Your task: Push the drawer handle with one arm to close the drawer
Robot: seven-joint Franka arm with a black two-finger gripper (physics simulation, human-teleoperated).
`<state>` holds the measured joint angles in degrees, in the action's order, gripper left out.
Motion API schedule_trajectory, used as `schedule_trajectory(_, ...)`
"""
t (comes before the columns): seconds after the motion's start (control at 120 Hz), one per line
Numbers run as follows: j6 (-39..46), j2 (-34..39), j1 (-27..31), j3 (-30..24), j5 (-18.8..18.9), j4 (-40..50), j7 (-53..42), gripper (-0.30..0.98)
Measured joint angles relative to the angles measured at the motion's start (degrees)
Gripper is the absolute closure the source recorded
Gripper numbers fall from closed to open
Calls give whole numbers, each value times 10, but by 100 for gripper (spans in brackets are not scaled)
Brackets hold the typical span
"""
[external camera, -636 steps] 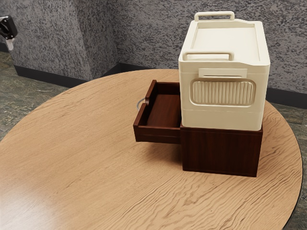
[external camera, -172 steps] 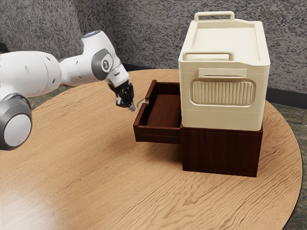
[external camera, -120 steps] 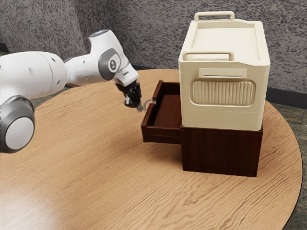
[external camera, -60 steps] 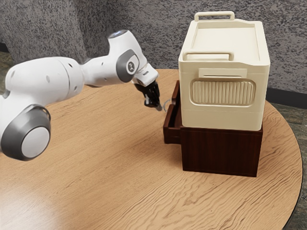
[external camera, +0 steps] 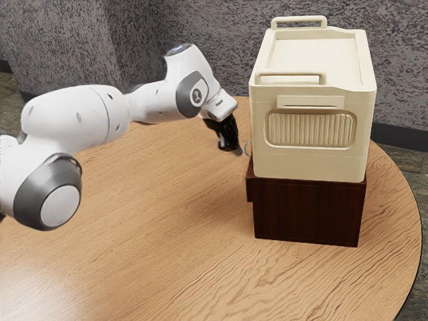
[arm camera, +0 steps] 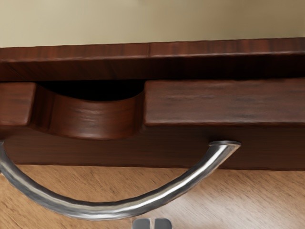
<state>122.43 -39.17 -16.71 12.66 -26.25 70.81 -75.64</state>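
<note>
The dark-red wooden drawer [arm camera: 214, 102] juts slightly from the boxy dark-red wooden cabinet [external camera: 307, 212], its curved silver metal handle [arm camera: 95, 210], likely stiff and slick, best pushed mid-bow by the black two-finger gripper [external camera: 240, 152] beside it, seemingly clenched on nothing.

I was looking into an indoor room, lived-in by its furnishings, though I couldn't tell whether it belonged to a home or an office. Mottled grey walls [external camera: 214, 20] met a dark skirting [external camera: 401, 136] above a greenish, stone-look floor [external camera: 10, 88]. The round table [external camera: 160, 227] had a pale wood grain, and on it stood a small red-brown cabinet [external camera: 307, 212] with a cream box [external camera: 307, 166] on top, like household storage.
</note>
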Motion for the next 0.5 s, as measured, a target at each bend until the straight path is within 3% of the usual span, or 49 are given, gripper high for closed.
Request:
schedule_trajectory(0.242, 0, 7, -11, 4, 1, 8, 16, 79)
schedule_trajectory(0.333, 0, 159, -95, 138, 7, 180, 21, 79)
schedule_trajectory(0.367, -1, 232, -157, 207, 26, 245, 27, 77)
schedule_trajectory(0.408, -18, 319, -229, 263, 89, 284, 52, 68)
schedule_trajectory(0.45, -57, 382, -271, 285, 145, 281, 87, 58)
schedule_trajectory(0.5, -118, 443, -285, 272, 192, 263, 138, 47)
